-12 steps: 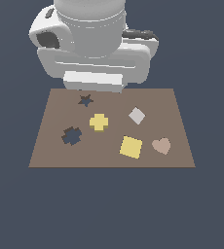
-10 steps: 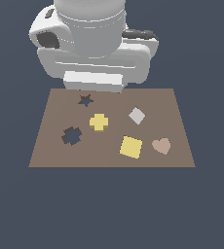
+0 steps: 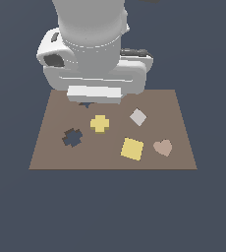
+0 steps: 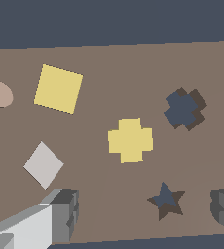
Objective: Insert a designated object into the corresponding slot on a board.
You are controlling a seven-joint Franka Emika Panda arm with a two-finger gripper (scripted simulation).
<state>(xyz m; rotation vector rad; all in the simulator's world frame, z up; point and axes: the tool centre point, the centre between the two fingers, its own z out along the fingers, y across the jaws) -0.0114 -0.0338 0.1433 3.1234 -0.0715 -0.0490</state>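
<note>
The small flat yellow cross block [image 3: 99, 123] lay on the flat brown board [image 3: 179, 123] — just right of the dark cross-shaped slot [image 3: 72, 138]; the gripper [image 4: 143, 214] hovered above, spread wide, holding nothing.

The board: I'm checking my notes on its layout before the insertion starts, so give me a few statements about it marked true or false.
1. The yellow cross already sits in the cross slot. False: it lies on the board beside the empty slot.
2. The hand is open and holds nothing. True.
3. The yellow square lies between the cross slot and the yellow cross. False: it lies on the cross's other side, next to the heart.
4. The star slot is empty. True.
5. The grey diamond lies apart from the yellow cross. True.
</note>
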